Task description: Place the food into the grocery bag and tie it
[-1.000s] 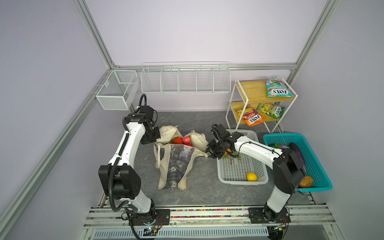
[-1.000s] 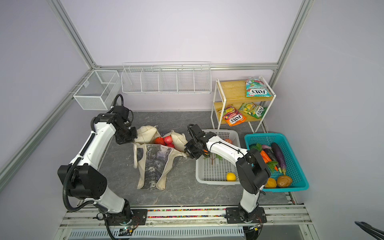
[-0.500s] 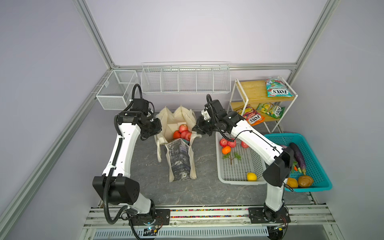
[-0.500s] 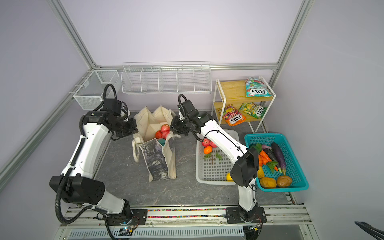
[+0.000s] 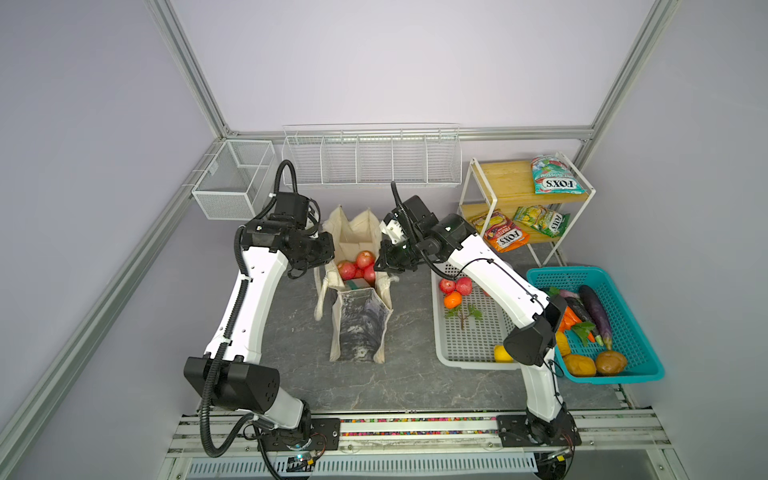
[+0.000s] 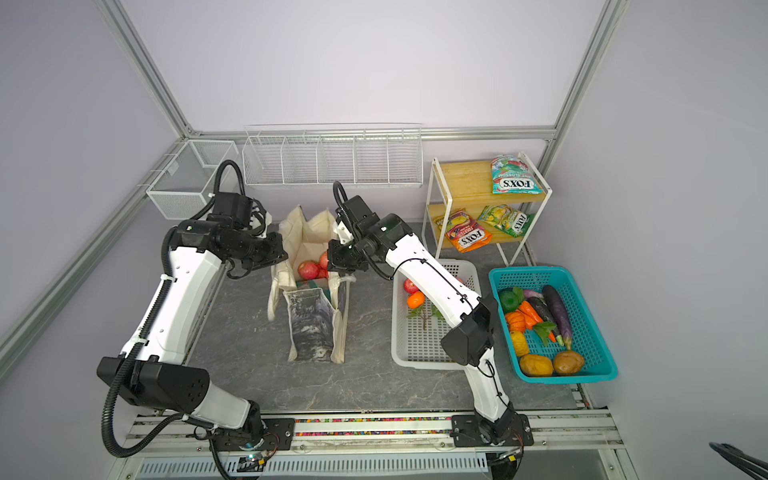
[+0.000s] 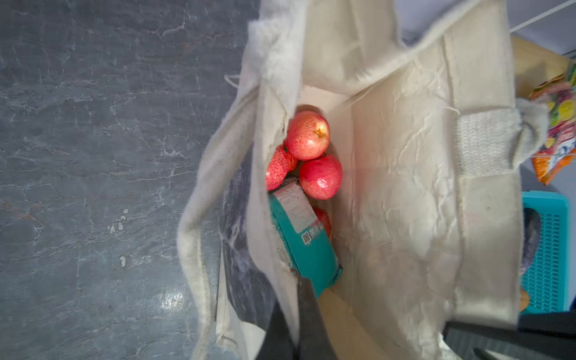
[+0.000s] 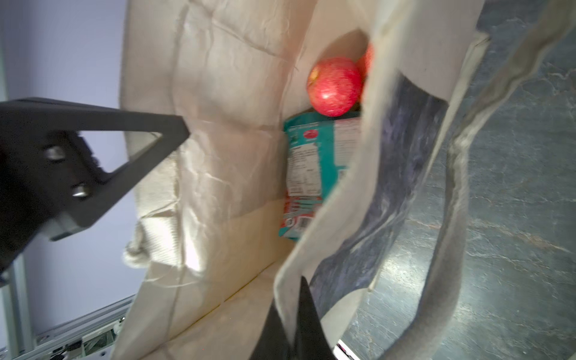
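left gripper (image 7: 294,314) and right gripper (image 8: 290,321) each pinched shut on opposite rims of the upright cream canvas tote (image 5: 357,328), red apples (image 5: 357,266) and teal packet (image 7: 304,246) inside; fabric slipping out could collapse it.

The brand "FOX'S" is legible on the teal packet (image 5: 555,179) on the shelf unit's (image 5: 503,183) top tier, and on the orange packet (image 5: 505,235), also marked "FRUITS", and the green packet (image 5: 542,220) on the lower tier; small print on the teal-and-red packet (image 7: 304,237) inside the grocery bag (image 7: 405,187) is illegible.
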